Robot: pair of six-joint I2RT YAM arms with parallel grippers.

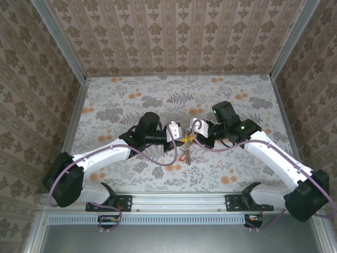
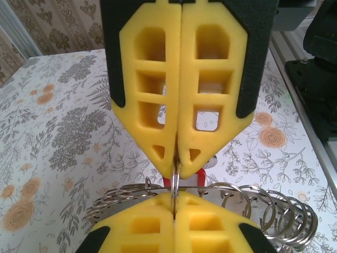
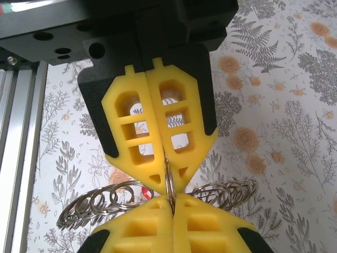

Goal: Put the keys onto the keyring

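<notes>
My two grippers meet tip to tip above the middle of the table, the left gripper [image 1: 178, 135] and the right gripper [image 1: 194, 133]. Both are shut on the same small silvery split ring [image 2: 176, 182], which stands edge-on between the yellow fingers. In the left wrist view my left gripper [image 2: 175, 196] pinches its lower part and the right gripper's fingers [image 2: 210, 105] pinch it from above. My right gripper [image 3: 171, 199] holds the split ring [image 3: 169, 182] the same way. The keyring [image 2: 266, 211], a wire hoop strung with many small rings, hangs just behind. Something red shows partly behind the fingertips.
The keyring bunch [image 1: 185, 154] dangles under the joined grippers over the floral tabletop [image 1: 131, 100]. Patterned walls [image 1: 168, 31] close in the back and both sides. An aluminium rail [image 1: 179, 203] runs along the near edge.
</notes>
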